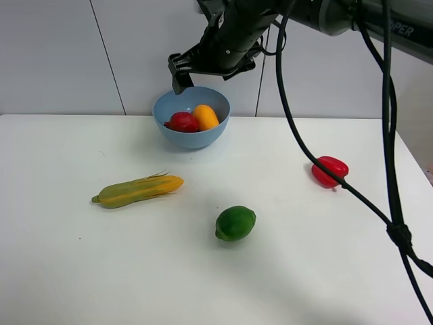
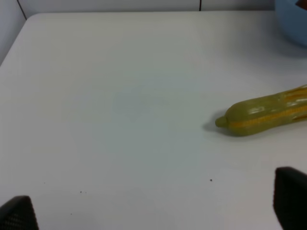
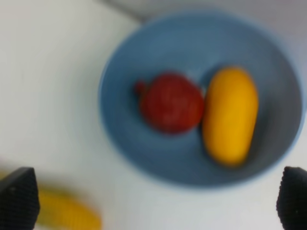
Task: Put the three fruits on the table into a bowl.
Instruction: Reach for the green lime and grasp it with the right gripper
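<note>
Right gripper (image 1: 181, 76): fingertips (image 3: 19, 199) sit at opposite edges of the right wrist view, spread wide, nothing between them. It hangs high above the bowl (image 1: 197, 140). Directly beneath it, inside the bowl, are the red pomegranate-like fruit (image 1: 183, 122) and the mango (image 1: 205, 116), touching side by side. Left gripper (image 2: 153, 208): pads also wide apart and empty, high over bare table (image 1: 67, 271). Its arm does not show in the exterior high view, so I cannot place it exactly. Its camera catches the blunt green end of the corn cob (image 1: 139, 190) and a sliver of the bowl, but no lime. The lime (image 1: 235, 223) is the one fruit not yet in the bowl. It rests alone on the table, well apart from both grippers, toward the near edge and slightly right of centre. From the right gripper it lies forward, toward the camera, and a little to the right, with the corn cob to its left and the red bell pepper (image 1: 329, 170) further right; neither touches it. It is only slightly oval, with its long axis roughly across the table. Judgement: two of three are done. The right arm seems the likelier pick, since the lime is on its side of centre, closing across the short axis.
</note>
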Motion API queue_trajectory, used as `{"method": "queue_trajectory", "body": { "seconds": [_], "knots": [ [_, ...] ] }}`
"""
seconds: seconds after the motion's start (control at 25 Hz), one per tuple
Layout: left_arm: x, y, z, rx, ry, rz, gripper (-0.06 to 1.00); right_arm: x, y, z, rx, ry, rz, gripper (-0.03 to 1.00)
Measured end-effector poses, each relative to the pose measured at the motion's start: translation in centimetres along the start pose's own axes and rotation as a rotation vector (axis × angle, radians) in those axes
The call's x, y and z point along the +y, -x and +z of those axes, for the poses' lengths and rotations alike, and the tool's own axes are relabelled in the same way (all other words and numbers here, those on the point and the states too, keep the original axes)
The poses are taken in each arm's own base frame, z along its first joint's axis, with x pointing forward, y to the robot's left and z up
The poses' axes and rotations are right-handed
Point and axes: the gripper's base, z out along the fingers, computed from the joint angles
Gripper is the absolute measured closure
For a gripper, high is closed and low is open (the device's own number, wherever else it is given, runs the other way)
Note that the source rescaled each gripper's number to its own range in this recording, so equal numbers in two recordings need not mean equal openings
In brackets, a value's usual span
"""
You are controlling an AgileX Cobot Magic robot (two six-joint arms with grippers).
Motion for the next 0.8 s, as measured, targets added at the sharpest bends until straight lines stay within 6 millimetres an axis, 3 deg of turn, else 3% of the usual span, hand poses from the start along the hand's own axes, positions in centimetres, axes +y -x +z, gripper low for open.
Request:
{"method": "queue_trajectory", "body": {
  "seconds": [0.24,0.44,0.68,0.8],
  "knots": [
    [0.0,0.0,0.0,0.0,0.0,0.0,-0.06,2.0,-2.4,-0.8,0.241,0.012,-0.053,-0.03],
    [0.0,0.0,0.0,0.0,0.0,0.0,-0.06,3.6,-3.7,-1.8,0.275,0.022,-0.094,-0.03],
    [0.0,0.0,0.0,0.0,0.0,0.0,-0.06,4.0,-8.0,-1.6,0.387,0.027,-0.17,-0.03],
    [0.0,0.0,0.0,0.0,0.001,0.0,-0.06,3.7,-10.3,-0.3,0.414,0.047,-0.292,-0.03]
  ]
}}
